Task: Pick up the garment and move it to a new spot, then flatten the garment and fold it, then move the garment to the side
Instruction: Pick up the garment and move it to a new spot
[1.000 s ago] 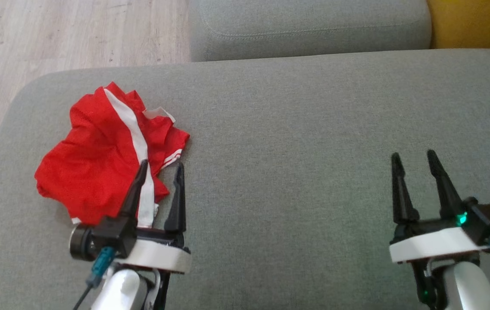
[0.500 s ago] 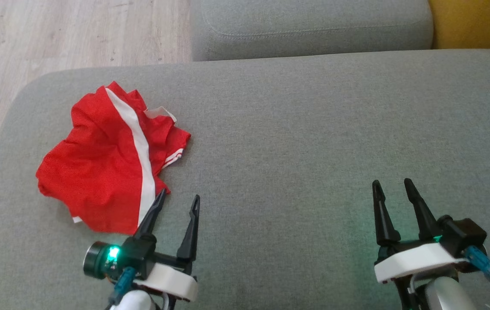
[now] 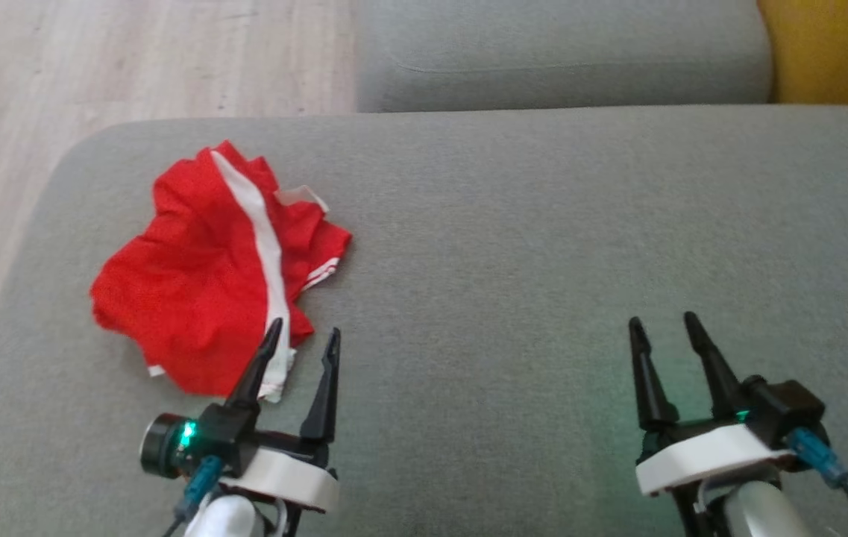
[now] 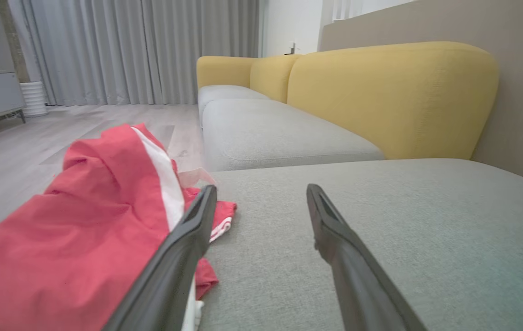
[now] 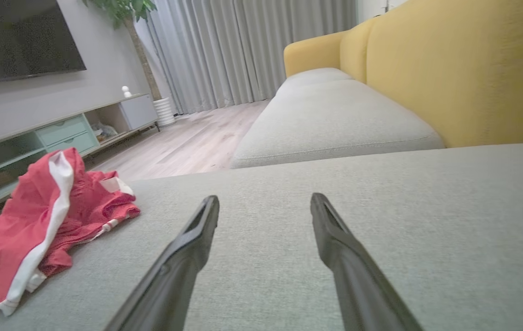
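Crumpled red garment with white stripe (image 3: 200, 283) lay on left part of grey fabric sofa cushion (image 3: 528, 246) | left gripper (image 3: 303, 334) spread, empty, at garment's near edge, contact unclear | right gripper (image 3: 661, 321) spread, empty, well apart from garment.

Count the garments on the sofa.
1. The garment lies crumpled on the left of the sofa, just ahead of the left gripper. Another could hide beneath it.
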You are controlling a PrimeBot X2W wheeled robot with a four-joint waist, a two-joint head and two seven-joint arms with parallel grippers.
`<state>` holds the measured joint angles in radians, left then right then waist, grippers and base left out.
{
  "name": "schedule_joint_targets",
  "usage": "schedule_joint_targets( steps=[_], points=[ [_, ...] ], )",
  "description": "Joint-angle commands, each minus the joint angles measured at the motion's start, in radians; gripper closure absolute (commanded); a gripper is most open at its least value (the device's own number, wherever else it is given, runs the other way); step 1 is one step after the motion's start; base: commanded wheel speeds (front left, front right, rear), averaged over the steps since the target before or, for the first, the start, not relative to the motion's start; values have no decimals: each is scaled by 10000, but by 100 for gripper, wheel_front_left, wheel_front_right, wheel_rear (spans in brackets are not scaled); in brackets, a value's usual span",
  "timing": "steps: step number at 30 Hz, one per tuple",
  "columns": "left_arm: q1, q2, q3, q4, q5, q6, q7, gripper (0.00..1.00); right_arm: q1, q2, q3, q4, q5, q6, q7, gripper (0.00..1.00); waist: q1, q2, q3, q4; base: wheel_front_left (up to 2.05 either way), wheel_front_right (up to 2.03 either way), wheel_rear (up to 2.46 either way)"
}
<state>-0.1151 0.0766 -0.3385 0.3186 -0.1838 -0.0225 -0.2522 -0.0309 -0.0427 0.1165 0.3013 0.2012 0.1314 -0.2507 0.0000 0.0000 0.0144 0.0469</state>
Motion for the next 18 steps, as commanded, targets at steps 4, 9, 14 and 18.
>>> schedule_joint_targets(
  steps=[4,9,14,18],
  points=[
    [-188,-50,574,-208,90,-55,-95,0,-234,-75,519,-258,107,-7,-111,0,0,0,-214,636,0,0,0],
    [-86,-41,819,-94,194,-100,-95,0,-169,-75,859,-247,198,-7,-111,0,0,0,-358,1382,0,0,0],
    [11,18,996,8,316,-143,-95,0,-99,-75,1131,-224,330,-7,-111,0,0,0,-458,2127,0,0,0],
    [98,8,1112,11,361,-144,-95,0,-2,-75,1377,-167,402,-7,-111,0,0,0,-568,2712,0,0,0]
  ],
)
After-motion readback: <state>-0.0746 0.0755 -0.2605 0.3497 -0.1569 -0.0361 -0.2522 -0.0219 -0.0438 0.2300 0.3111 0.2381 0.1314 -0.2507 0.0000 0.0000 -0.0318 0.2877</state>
